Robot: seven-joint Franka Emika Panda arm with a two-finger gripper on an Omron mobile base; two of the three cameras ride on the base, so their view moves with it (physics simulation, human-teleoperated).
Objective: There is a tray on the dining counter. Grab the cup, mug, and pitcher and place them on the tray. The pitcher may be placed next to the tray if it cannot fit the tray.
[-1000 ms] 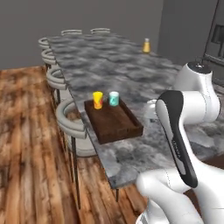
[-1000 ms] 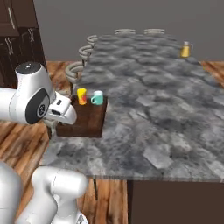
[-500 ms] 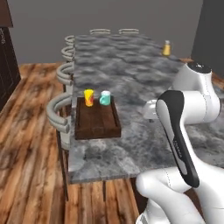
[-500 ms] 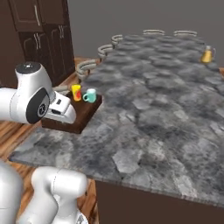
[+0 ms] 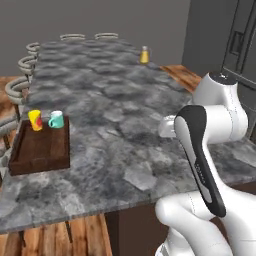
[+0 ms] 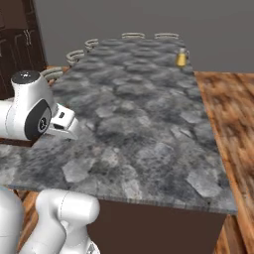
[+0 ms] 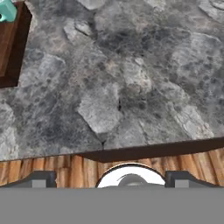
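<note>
The dark brown tray (image 5: 40, 150) lies near the left end of the marbled dining counter (image 5: 115, 100). On its far end stand the yellow cup (image 5: 35, 120) and the teal mug (image 5: 56, 120), side by side. The hand view catches a corner of the tray (image 7: 11, 43) and a bit of the mug (image 7: 6, 11) at its top left. My gripper (image 7: 111, 177) hangs over the counter's near edge, well to the right of the tray; its fingertips (image 7: 41, 177) stand wide apart, open with nothing between them. Its white hand (image 6: 63, 125) juts from the arm. The pitcher is at the far right of the counter.
The small yellow pitcher (image 5: 144, 55) with a pale lid stands at the far right of the counter. Round stools (image 5: 20, 64) line the counter's left and far sides. Dark cabinets (image 6: 15, 34) rise at the left, a dark appliance (image 5: 245, 50) at the right. Wooden floor (image 6: 233, 114) surrounds the counter.
The base has moved and turned, so the whole scene has shifted: tray, cup and mug have slid leftward in the base views. The gripper has stayed open and empty.
</note>
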